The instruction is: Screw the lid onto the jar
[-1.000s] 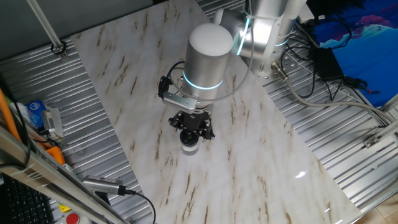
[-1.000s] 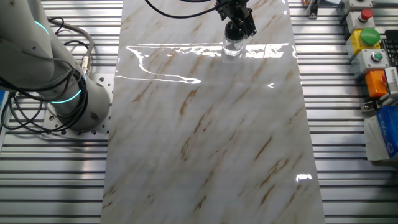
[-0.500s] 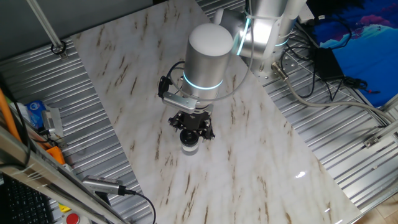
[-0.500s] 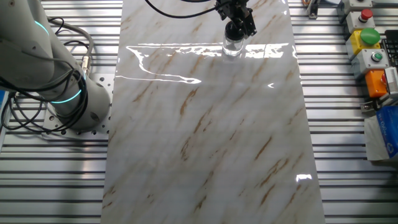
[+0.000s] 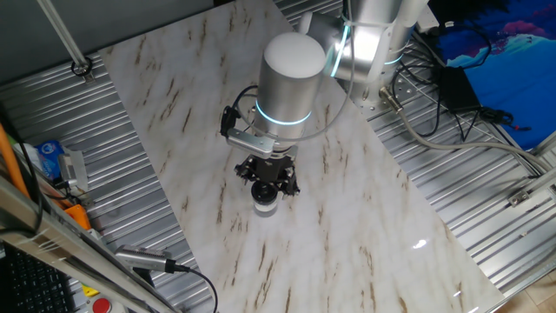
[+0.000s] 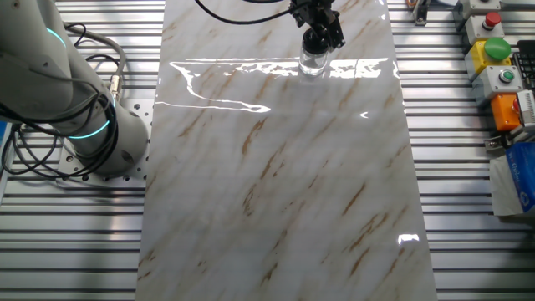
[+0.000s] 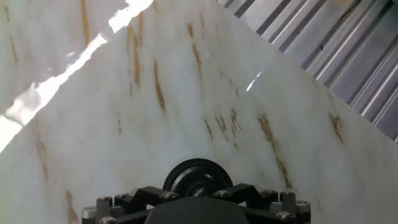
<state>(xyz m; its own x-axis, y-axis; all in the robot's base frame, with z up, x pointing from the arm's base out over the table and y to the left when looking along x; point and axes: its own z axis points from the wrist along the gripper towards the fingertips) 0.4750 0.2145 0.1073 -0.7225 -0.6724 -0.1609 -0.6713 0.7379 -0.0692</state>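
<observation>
The clear glass jar (image 5: 265,204) stands upright on the marble board, straight below the arm's hand. In the other fixed view the jar (image 6: 312,63) sits in a bright glare streak near the board's far edge. The black round lid (image 7: 198,177) with its raised centre sits on the jar's mouth, low in the middle of the hand view. My gripper (image 5: 267,185) reaches straight down with its black fingers (image 7: 155,194) spread wide on both sides of the lid, not gripping it. The hand hides only part of the lid (image 5: 263,191) in the fixed views.
The marble board (image 6: 276,184) lies on a ribbed metal table (image 5: 130,148). Cables (image 5: 434,104) run near the arm's base at the back right. A box with coloured buttons (image 6: 497,63) and small items (image 5: 56,165) lie off the board's sides.
</observation>
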